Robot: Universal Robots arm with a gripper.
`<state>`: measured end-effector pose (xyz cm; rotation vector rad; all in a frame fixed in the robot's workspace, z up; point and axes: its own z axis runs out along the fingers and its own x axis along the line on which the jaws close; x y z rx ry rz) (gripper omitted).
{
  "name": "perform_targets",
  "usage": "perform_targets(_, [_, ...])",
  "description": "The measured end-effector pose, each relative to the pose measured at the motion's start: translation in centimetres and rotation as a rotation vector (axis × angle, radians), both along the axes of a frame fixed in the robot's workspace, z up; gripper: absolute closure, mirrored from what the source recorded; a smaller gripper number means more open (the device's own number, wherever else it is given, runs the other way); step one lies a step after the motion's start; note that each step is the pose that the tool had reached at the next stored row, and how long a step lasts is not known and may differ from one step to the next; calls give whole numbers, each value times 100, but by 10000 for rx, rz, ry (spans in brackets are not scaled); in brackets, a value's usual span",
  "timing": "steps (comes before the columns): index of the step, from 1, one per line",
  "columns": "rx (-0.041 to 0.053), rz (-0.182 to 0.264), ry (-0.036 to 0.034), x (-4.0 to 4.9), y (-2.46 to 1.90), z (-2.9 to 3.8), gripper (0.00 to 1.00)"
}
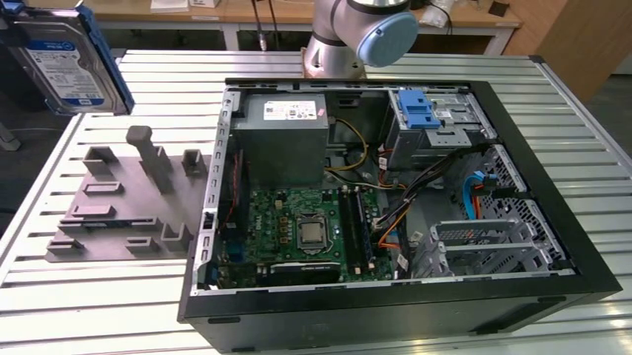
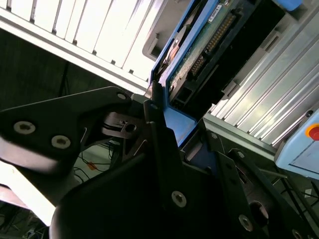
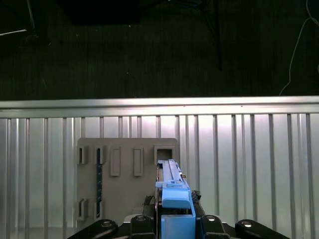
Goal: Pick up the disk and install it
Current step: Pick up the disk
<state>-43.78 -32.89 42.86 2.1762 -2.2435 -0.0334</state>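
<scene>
Blue frame [image 3: 175, 201]: the end of the disk's carrier, pinched between the black fingers [image 2: 160, 139] in both wrist views.
Gripper [image 2: 178, 119]: clamped on the disk [image 1: 61, 61], jaws closed against the frame's two sides.
Disk: aloft and clear of the table [image 1: 59, 296], above its far corner at the exterior view's left, label face turned toward the exterior camera.
Long axis: runs straight out from the gripper, away from the fingers; edge-on in the first wrist view.
Underneath: grey plate [image 3: 124, 189] lying on the table slats, the disk not touching it.
Case [image 1: 395, 310]: open on the table, well apart from the disk, toward the exterior view's right.
Cage [image 1: 489, 238]: silver bay at the case's side on the exterior view's right; by my judgement most of the case lies between it and the disk.
</scene>
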Motion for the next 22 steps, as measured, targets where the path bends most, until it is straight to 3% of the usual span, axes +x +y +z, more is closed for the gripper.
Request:
perform_targets(12, [-1,0,-35,0,0,176,64])
perform_targets(13, [0,0,-65,0,0,356,64])
perform_targets(19, [-1,0,-78,-1,0,448,64])
perform_targets(22, [0,-2,-79,3,-3,446,64])
